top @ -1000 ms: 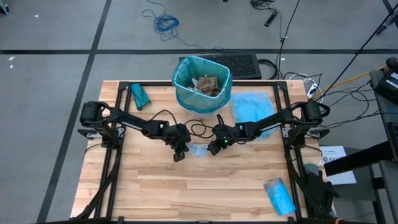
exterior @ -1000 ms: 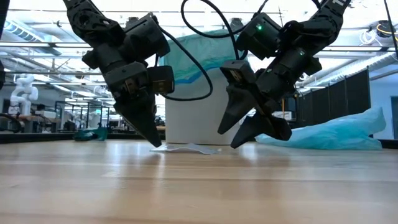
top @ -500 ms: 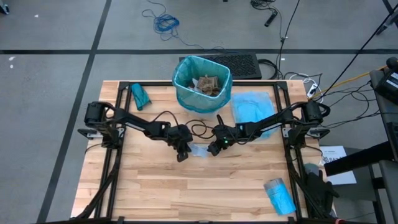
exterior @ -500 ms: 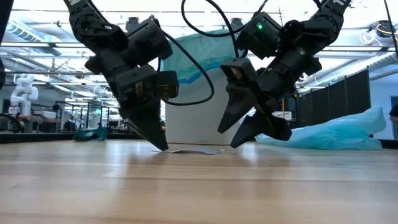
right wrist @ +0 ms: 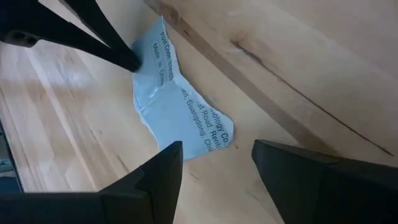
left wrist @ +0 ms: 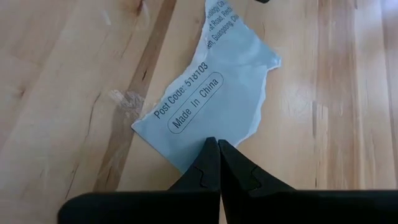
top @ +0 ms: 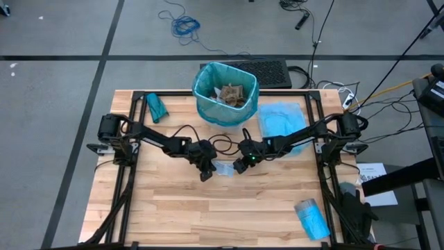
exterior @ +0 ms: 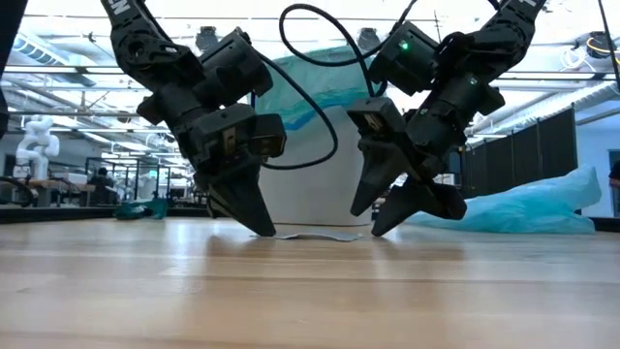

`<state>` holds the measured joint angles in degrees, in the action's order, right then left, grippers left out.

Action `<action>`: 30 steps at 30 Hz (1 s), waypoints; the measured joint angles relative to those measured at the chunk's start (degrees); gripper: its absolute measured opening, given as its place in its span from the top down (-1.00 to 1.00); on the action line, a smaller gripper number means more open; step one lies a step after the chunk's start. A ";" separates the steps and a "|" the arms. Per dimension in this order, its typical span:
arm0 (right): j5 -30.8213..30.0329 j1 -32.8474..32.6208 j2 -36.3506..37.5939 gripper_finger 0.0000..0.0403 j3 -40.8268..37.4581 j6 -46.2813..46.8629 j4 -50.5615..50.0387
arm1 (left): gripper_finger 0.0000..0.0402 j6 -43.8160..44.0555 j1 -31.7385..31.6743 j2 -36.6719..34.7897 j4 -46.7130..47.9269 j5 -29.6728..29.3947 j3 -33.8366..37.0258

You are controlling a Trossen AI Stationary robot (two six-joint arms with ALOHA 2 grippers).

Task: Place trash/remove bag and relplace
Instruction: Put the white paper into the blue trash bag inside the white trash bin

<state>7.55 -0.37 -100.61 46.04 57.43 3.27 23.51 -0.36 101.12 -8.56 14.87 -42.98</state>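
Note:
A pale blue scrap [top: 223, 169] with printed text lies flat on the wooden table [top: 180, 208], midway between my two grippers. My left gripper [left wrist: 216, 149] is shut, and its tips are down on the scrap's left end. My right gripper [right wrist: 214, 168] is open. It slants down just above the scrap's right end [right wrist: 208, 134], a finger on either side, touching nothing. At the table's far edge stands a bin lined with a teal bag [top: 225, 94], holding crumpled brown paper wads [top: 230, 94]. My left gripper presses its shut fingertips [exterior: 263, 229] down on the scrap's left edge [left wrist: 199, 134]. It comes slanting down from the table's left. The scrap stays flat on the table under the tips.
A flat blue bag [top: 281, 121] lies right of the bin. A rolled teal bag [top: 156, 107] lies at the far left, and a blue packet [top: 312, 219] at the near right. Black frame rails [top: 125, 173] run along both sides of the table.
My left gripper, still shut, has sunk a little, rolled slightly and slid toward the table's right. Its tips have stayed at the scrap's left end. The scrap has stayed flat but slid a little to the right with them.

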 joint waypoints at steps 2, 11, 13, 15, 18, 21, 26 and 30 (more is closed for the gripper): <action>0.83 0.35 -0.01 0.03 -0.04 -0.02 0.25 | 1.00 0.04 0.00 0.00 -0.21 -0.04 0.02; 5.78 0.69 -3.49 0.03 -0.07 0.24 4.66 | 1.00 0.20 0.02 0.15 -5.75 -0.57 0.15; 6.50 0.63 -3.91 0.03 -0.09 0.26 6.20 | 1.00 0.22 0.02 0.15 -6.56 -0.59 0.15; 7.41 0.75 -4.04 0.03 -0.14 0.41 7.93 | 1.00 0.24 0.02 0.15 -6.84 -0.59 0.15; 8.35 0.94 -4.20 0.03 -0.22 0.83 10.30 | 1.00 0.23 0.02 0.13 -7.58 -0.58 0.15; 9.29 1.22 -4.32 0.03 -0.24 0.96 11.19 | 1.00 0.24 0.02 0.12 -6.44 -0.53 0.15; 8.41 1.17 -4.32 0.03 -0.24 1.12 11.14 | 1.00 1.74 0.00 -0.57 -2.41 1.88 0.15; 7.91 1.15 -4.29 0.03 -0.24 1.12 11.08 | 1.00 2.14 0.08 -3.87 -2.75 3.67 0.15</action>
<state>15.46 0.78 -104.90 45.80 58.54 14.34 25.64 -0.28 97.25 -11.30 18.54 -42.83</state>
